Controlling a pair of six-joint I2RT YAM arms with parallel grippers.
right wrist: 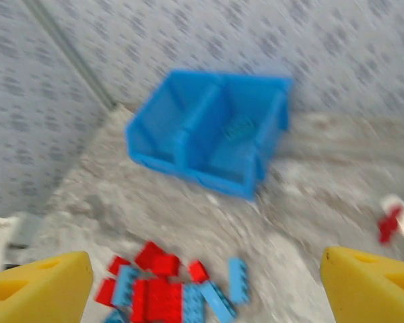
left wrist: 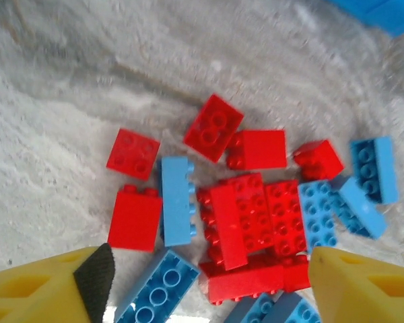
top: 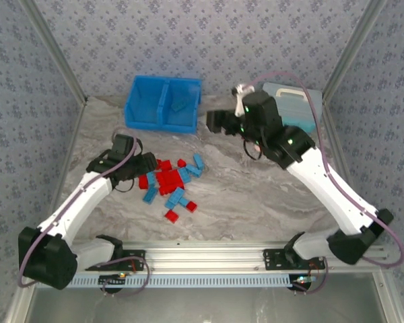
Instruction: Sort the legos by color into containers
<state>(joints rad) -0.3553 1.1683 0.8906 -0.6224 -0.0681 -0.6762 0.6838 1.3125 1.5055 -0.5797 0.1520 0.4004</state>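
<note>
Most legos [top: 170, 182] lie heaped at the middle of the table [top: 256, 195] beneath the left gripper [left wrist: 205, 269], spread wide apparently to take one, while the right gripper [right wrist: 205, 269], spread and empty, hangs near the far-edge divided blue bin [top: 163, 101] holding one light blue brick [top: 178, 105].

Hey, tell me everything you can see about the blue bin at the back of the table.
The blue bin looks like bright blue plastic, rectangular, open-topped, with a middle divider making two side-by-side compartments. It stands upright on the marbled table near the back wall. One light blue brick lies in its right compartment.
</note>
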